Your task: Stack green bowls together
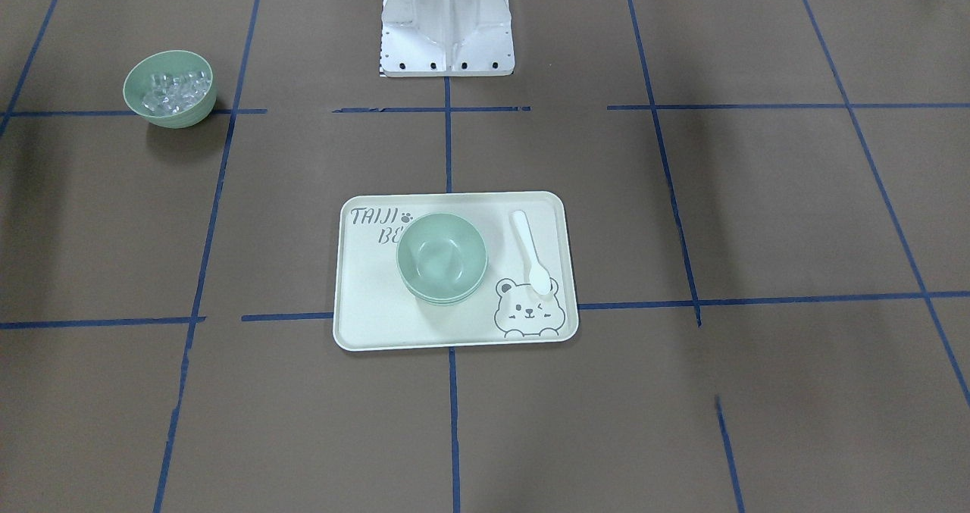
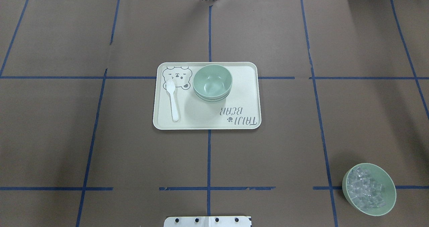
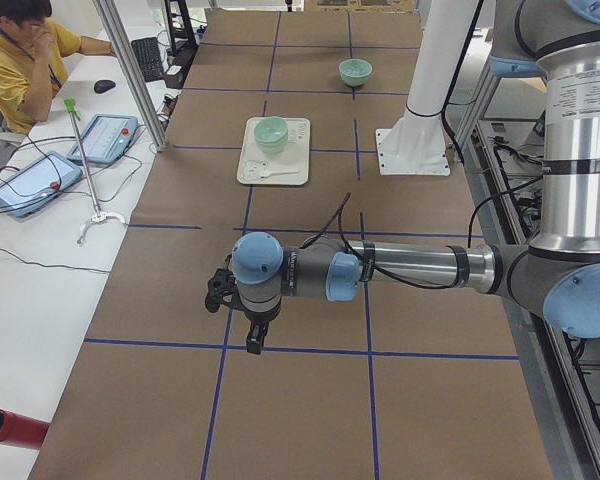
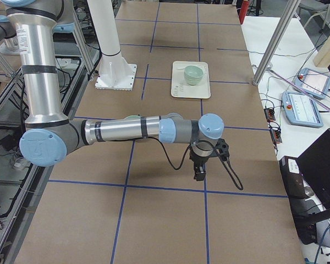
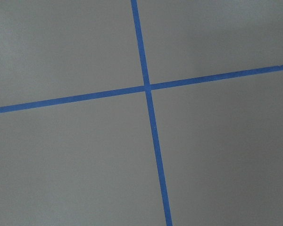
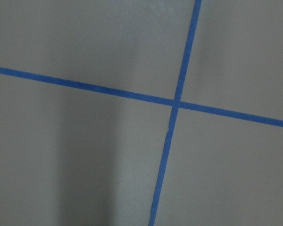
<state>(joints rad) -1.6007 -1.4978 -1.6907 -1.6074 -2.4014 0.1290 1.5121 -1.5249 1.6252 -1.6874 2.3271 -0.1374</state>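
The pale green bowls (image 1: pixel 441 257) sit nested in one stack on a cream tray (image 1: pixel 371 301) at the table's middle; the stack also shows in the overhead view (image 2: pixel 212 82). Neither arm shows in the overhead or front views. My left gripper (image 3: pixel 252 335) hangs over bare paper far from the tray, seen only in the exterior left view. My right gripper (image 4: pixel 199 173) hangs likewise at the other end, seen only in the exterior right view. I cannot tell whether either is open or shut. Both wrist views show only brown paper and blue tape lines.
A white spoon (image 2: pixel 173 101) lies on the tray beside the stack. A green bowl holding clear cubes (image 2: pixel 368 189) stands near the robot's right front. The robot's white base (image 1: pixel 447 20) is at the table's edge. An operator (image 3: pixel 20 60) sits beyond the table.
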